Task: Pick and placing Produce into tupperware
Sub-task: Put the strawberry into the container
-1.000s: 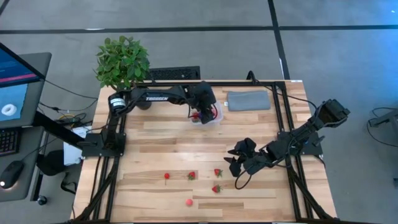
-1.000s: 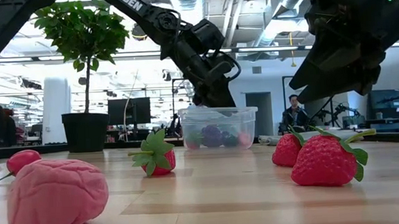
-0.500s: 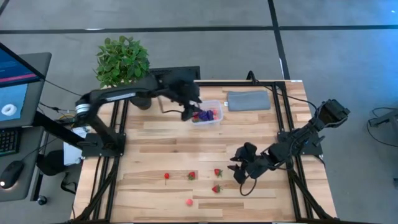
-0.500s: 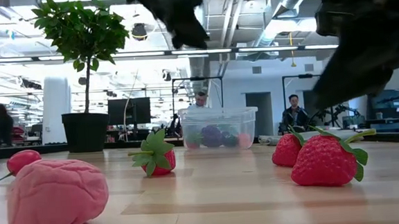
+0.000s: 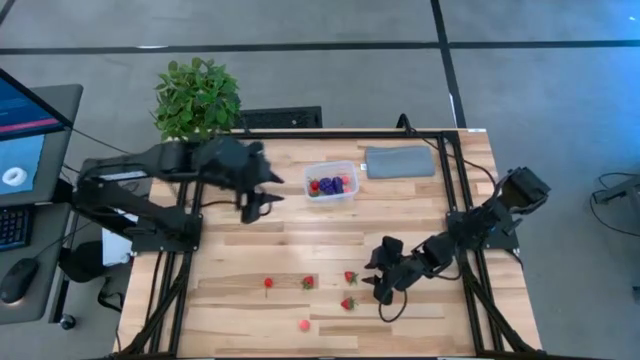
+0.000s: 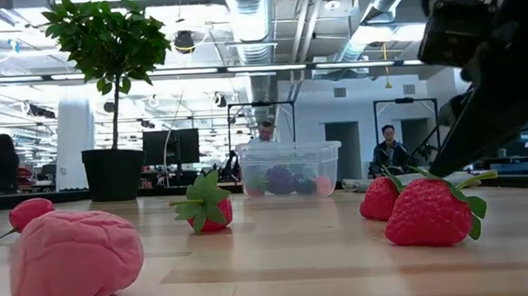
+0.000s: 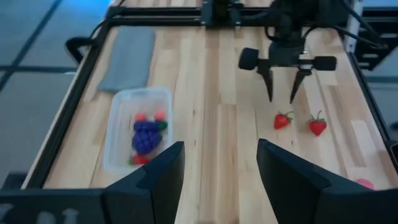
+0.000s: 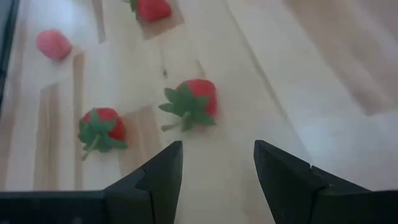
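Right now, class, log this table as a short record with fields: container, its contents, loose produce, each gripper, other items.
container: tupperware, clear, at the table's far side
contents: purple pieces and small red pieces
loose produce: three strawberries, one smooth red piece with a thin stem and one pink piece on the near half of the table
left gripper: open, empty, away from the tupperware towards the left arm's side
right gripper: open, empty, above the table beside the strawberries
other items: grey pad, potted plant

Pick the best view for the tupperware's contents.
Left wrist view: it looks down into the tupperware, showing purple, red and pink pieces. The high view shows them small; the low view through the wall; the right wrist view, not at all.
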